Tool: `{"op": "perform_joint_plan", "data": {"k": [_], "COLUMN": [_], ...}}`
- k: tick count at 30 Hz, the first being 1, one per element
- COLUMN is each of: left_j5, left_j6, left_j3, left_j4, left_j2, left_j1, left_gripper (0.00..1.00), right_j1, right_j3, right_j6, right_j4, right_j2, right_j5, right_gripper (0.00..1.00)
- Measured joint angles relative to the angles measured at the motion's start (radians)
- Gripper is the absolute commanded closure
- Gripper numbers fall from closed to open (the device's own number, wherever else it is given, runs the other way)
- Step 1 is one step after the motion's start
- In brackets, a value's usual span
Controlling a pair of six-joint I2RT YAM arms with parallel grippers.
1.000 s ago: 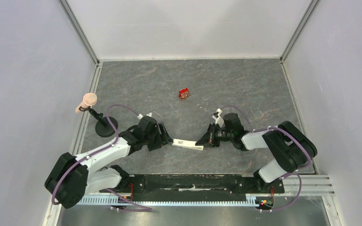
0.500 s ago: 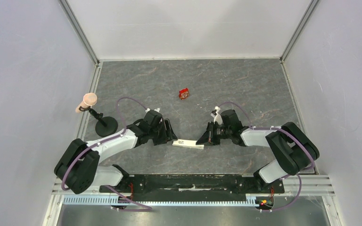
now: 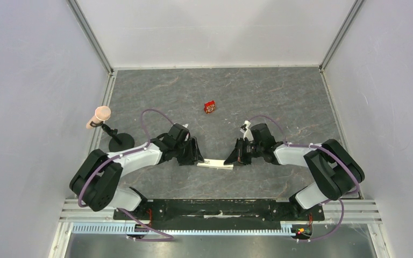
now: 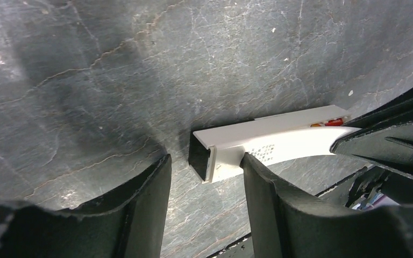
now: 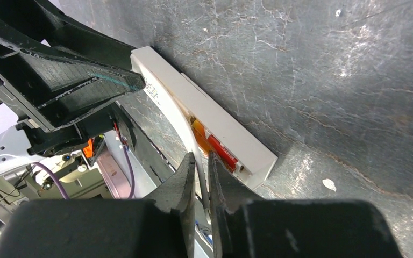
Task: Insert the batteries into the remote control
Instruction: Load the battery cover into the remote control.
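Between the two grippers, the remote control (image 3: pixel 215 164) lies flat on the grey table (image 3: pixel 279 97) with its recess side up. Inside the recess, toward the remote's right end, the batteries (image 5: pixel 215 144) show as orange-red cylinders. At the remote's left end, the left gripper (image 4: pixel 204 161) has its jaws apart, one finger on either side of that end; whether either finger touches it cannot be told. At the remote's right end, the right gripper (image 5: pixel 200 157) has its jaws nearly together on the free end of the thin white cover strip (image 4: pixel 285 145), which arches up off the remote. Beyond the remote, well apart from it, stands a small red box (image 3: pixel 209 107).
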Motion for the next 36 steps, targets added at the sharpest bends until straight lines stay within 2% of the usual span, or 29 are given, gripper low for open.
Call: {"op": "perform_joint_plan", "data": {"k": [16, 26, 36], "left_j5": [-0.032, -0.042, -0.036], "left_j6": [0.015, 0.016, 0.016], "left_j3": [0.045, 0.081, 0.092], "left_j4": [-0.008, -0.031, 0.011], "left_j2": [0.048, 0.089, 0.124], "left_j1": [-0.057, -0.071, -0.085], "left_gripper": [0.55, 0.56, 0.58], "right_j1": [0.004, 0.004, -0.002], "right_j3": [0.026, 0.053, 0.060], "right_j6": [-0.019, -0.059, -0.101], "right_j4": [-0.083, -0.177, -0.253], "right_j2": [-0.044, -0.084, -0.136], "right_j5": [0.046, 0.095, 0.158], "right_gripper": [0.60, 0.54, 0.53]}}
